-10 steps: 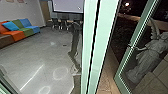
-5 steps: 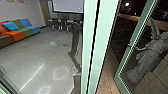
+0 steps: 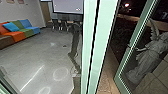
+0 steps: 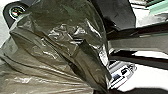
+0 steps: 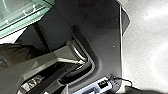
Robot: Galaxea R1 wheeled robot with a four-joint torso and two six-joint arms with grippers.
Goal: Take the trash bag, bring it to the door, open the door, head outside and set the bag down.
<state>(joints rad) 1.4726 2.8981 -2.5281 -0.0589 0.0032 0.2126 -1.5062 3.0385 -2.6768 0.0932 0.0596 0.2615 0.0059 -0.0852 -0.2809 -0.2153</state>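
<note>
1 glossy, olive-brown plastic trash bag [image 4: 62,45] bulges close to my left wrist, drawn into long creases. I cannot tell how far open either end effector is, or whether the left one grips the bag. In my head view, a pale green upright door frame [image 3: 105,30] stands ahead. Left of that frame are a low orange, green, blue and brown couch [image 3: 18,35] and a smooth grey floor [image 3: 37,55]. Right of it, a green-framed glass door [image 3: 127,53] stands angled, with a grey winged stone statue [image 3: 147,55] visible through its pane.
</note>
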